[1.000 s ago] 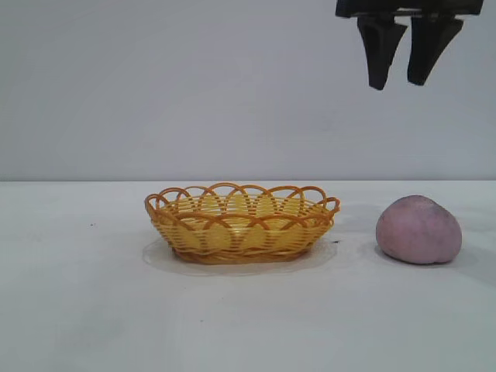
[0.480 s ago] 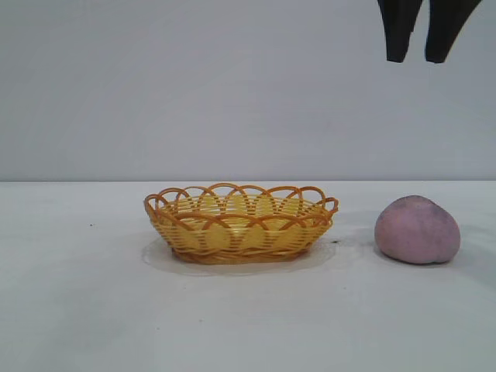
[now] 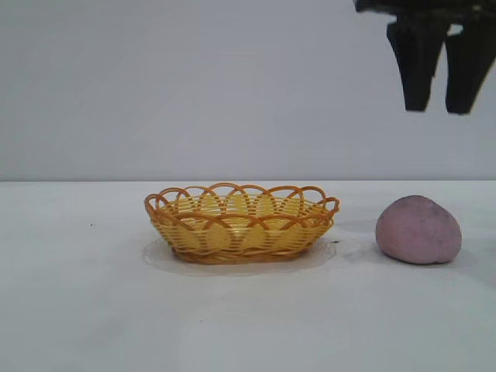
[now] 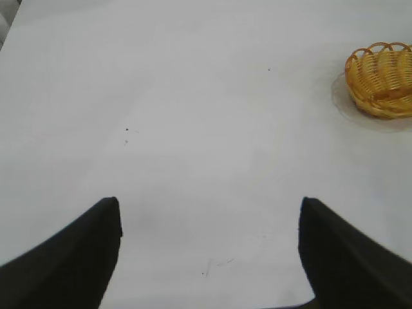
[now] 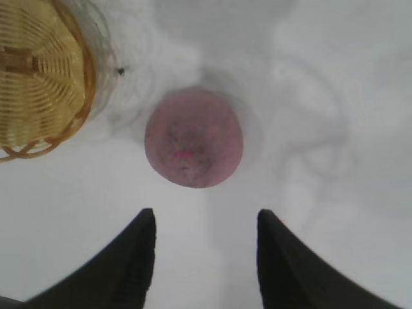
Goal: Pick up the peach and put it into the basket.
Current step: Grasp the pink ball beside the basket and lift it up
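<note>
We see the peach [image 3: 418,230] at the lower right of the exterior frame, resting on the white surface [image 3: 93,310], a rounded pinkish-purple lump with faint dark speckles. Nothing touches it. In the right wrist picture the peach [image 5: 193,137] sits near the middle of the frame, with a small pink mark on its top. To its left in the exterior frame, a clear gap away, stands the basket [image 3: 242,222], near the middle of the picture: shallow, oval, woven in yellow with an orange-brown looped rim, and we see nothing inside it. The right wrist picture catches part of the basket [image 5: 40,77] at the upper left, apart from the peach, with a tiny dark speck on the surface between them. High in the upper right of the exterior frame hangs the right gripper [image 3: 439,105], pointing downward, well above the peach and slightly to its right; its two dark fingers [image 3: 417,66] stand parted with nothing between them. In the right wrist picture those fingers [image 5: 132,261] fill the lower part of the frame, the peach lying beyond their gap. We find the left gripper [image 4: 209,212] only in its own wrist picture, its fingers [image 4: 77,257] spread wide over bare surface, with the basket [image 4: 381,80] far off at the upper right edge.
</note>
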{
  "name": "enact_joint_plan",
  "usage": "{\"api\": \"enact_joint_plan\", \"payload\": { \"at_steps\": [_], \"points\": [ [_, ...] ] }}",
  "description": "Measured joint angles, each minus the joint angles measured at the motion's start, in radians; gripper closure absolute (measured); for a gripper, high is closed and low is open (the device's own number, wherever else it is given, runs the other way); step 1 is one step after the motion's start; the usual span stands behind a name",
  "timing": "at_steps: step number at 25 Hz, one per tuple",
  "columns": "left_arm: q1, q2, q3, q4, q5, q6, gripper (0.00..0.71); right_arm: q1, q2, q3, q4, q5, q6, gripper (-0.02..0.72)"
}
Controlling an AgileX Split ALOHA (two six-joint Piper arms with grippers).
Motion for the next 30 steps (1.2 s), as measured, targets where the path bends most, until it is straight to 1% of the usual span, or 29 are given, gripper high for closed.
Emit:
{"api": "enact_joint_plan", "payload": {
  "at_steps": [3,7,13,28,29,30],
  "points": [
    [0.000,0.000,0.000,0.000,0.000,0.000,0.172,0.000,0.000,0.021,0.006,-0.035,0.000,0.363],
    [0.000,0.000,0.000,0.000,0.000,0.000,0.172,0.000,0.000,0.024,0.029,-0.074,0.000,0.363],
    [0.000,0.000,0.000,0.000,0.000,0.000,0.172,0.000,0.070,0.024,0.047,-0.094,0.000,0.363],
    [0.000,0.000,0.000,0.000,0.000,0.000,0.172,0.000,0.178,0.024,0.051,-0.131,-0.002,0.363],
    [0.000,0.000,0.000,0.000,0.000,0.000,0.172,0.000,0.182,0.024,0.051,-0.133,-0.002,0.421],
    [0.000,0.000,0.000,0.000,0.000,0.000,0.172,0.000,0.189,0.024,0.051,-0.133,-0.002,0.463]
  ]
}}
